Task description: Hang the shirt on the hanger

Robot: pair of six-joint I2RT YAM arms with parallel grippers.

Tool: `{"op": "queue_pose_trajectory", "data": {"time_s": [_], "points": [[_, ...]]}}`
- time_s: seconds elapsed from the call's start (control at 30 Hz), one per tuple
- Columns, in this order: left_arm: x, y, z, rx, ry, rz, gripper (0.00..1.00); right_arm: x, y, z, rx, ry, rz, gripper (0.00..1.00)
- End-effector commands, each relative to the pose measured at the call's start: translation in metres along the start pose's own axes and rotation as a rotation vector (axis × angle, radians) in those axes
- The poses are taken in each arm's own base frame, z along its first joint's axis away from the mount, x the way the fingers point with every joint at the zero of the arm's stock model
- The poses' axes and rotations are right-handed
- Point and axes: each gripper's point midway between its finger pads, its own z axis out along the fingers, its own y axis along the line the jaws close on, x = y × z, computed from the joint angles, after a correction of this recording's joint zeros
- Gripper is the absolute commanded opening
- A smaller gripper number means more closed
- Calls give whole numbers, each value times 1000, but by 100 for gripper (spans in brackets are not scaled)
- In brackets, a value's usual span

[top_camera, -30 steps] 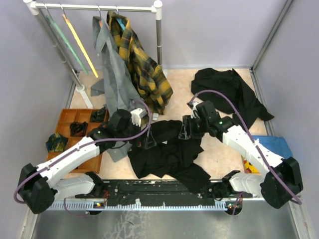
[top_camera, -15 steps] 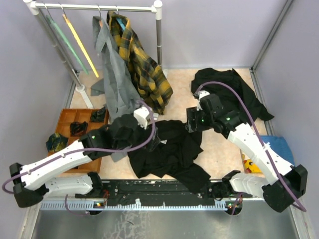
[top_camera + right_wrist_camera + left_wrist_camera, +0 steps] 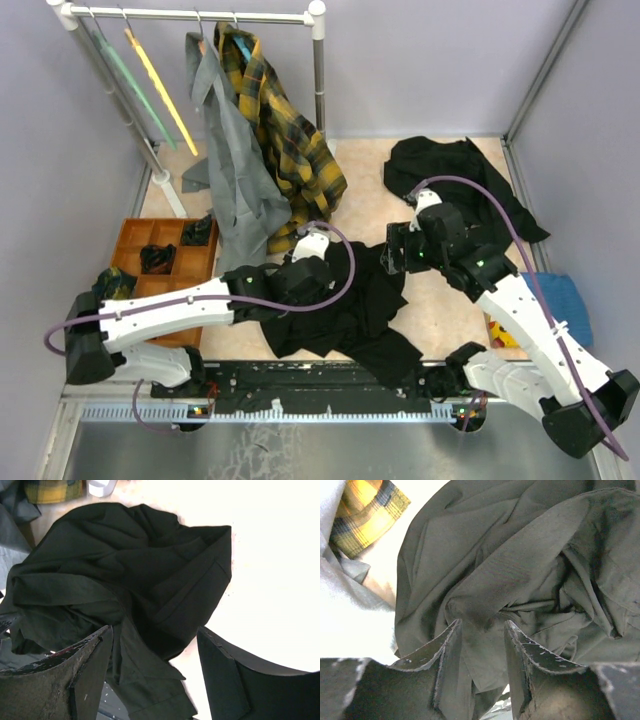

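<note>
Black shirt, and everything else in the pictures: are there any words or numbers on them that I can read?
None: no word, number or sign can be read in any view.
shirt: plain black cloth, no label showing.
plaid shirt: only its yellow and black checks.
orange tray: no writing on it.

Left pincer (image 3: 481,626) perhaps half-closed, right pincer (image 3: 155,634) agape.

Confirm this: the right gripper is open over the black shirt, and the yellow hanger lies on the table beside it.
Not quite. The yellow hanger hangs from the rail at the back left, well away from the shirt; the top external view shows it. The rest holds: the right gripper is open over the shirt.
</note>
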Motion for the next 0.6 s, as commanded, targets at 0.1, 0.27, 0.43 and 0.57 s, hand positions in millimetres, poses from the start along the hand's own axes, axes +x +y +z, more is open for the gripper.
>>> {"op": "queue_pose_trajectory", "data": {"time_s": [0.1, 0.27, 0.43, 0.57], "points": [[12, 7, 11, -160, 9, -59, 42, -7, 4, -1, -31, -41, 20, 69], [22, 8, 18, -194, 34, -61, 42, -7, 9, -1, -56, -49, 22, 69], [33, 21, 25, -313, 58, -73, 43, -7, 12, -5, -82, -53, 1, 69], [25, 17, 30, -321, 31, -75, 37, -1, 15, -2, -109, -42, -10, 70]]}}
